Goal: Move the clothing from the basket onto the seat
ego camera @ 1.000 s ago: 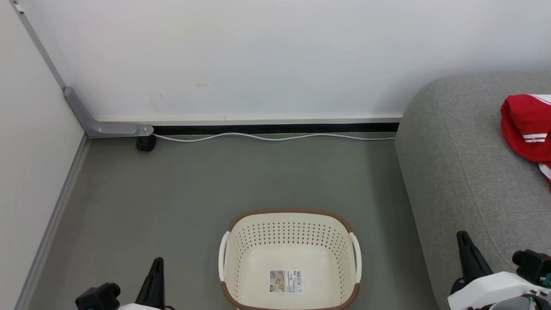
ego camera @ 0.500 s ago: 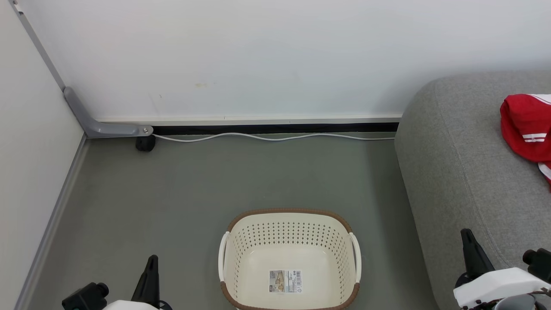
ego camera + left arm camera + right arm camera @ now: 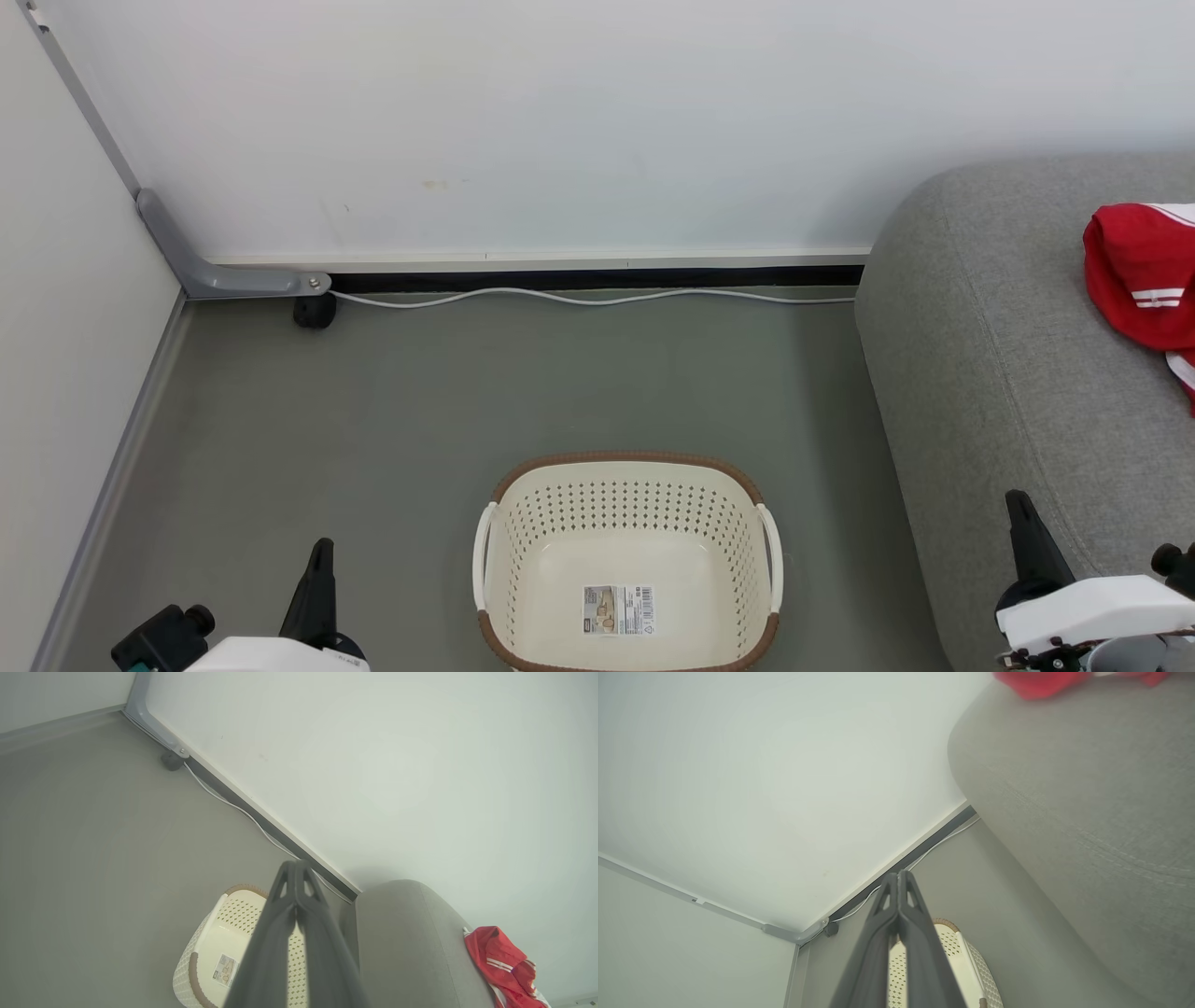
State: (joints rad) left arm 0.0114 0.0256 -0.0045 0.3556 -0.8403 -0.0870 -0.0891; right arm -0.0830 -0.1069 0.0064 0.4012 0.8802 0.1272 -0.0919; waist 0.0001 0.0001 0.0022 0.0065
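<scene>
The cream-white basket [image 3: 627,560] with a brown rim stands on the floor in the head view, with nothing in it but a label on its bottom. Red clothing [image 3: 1141,275] with white stripes lies on the grey seat [image 3: 1008,373] at the right edge. My left gripper [image 3: 320,549] is shut and holds nothing, low to the left of the basket. My right gripper [image 3: 1018,502] is shut too, over the seat's front edge. In the left wrist view the shut gripper [image 3: 295,865] points past the basket [image 3: 210,961] toward the back wall.
A white wall runs across the back with a white cable [image 3: 597,297] along its foot. A grey bracket [image 3: 219,273] and a black caster [image 3: 316,311] sit in the left corner. Another wall [image 3: 65,355] bounds the left side. Grey floor [image 3: 467,392] lies between.
Both grippers have risen slightly in the head view, the left drifting left and the right drifting right. Basket and clothing have not moved.
</scene>
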